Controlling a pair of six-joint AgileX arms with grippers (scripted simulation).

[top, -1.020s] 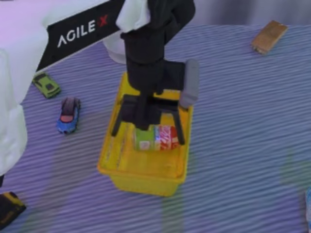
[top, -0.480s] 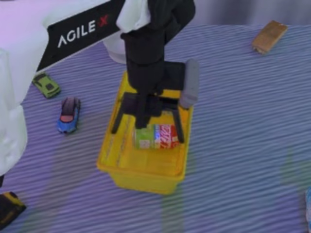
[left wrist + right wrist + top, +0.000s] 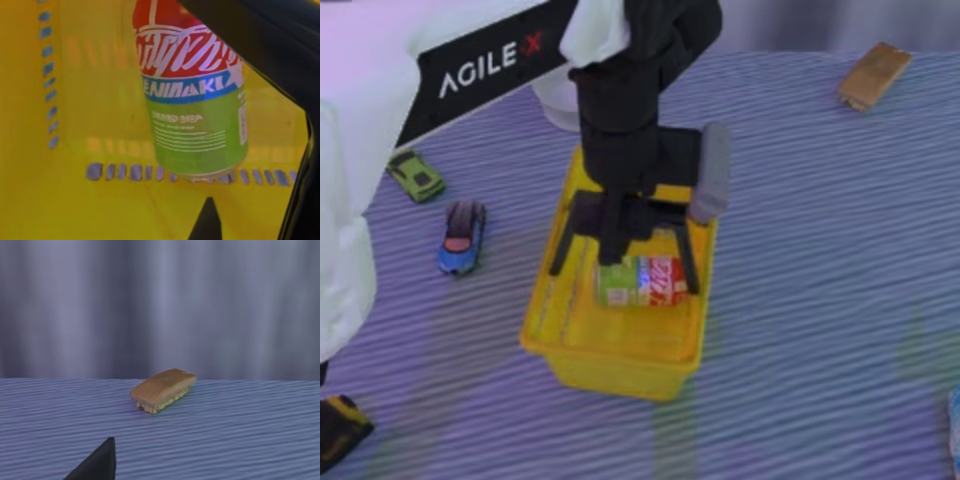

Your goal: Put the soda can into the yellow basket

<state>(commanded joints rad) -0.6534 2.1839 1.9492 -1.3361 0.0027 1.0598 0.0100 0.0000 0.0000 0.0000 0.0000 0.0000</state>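
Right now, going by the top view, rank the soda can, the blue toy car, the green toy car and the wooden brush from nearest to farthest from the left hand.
1. soda can: between the fingers of the left hand, inside the yellow basket.
2. blue toy car: on the table, left of the basket.
3. green toy car: farther left and toward the back.
4. wooden brush: far back right corner.

The soda can (image 3: 642, 281) lies on its side inside the yellow basket (image 3: 552, 318), mid-table, with the left gripper (image 3: 623, 262) directly over it, fingers spread either side of the can. Left of the basket sit two toy cars (image 3: 460, 236), another at the near-left edge; a brush (image 3: 873, 75) lies far right
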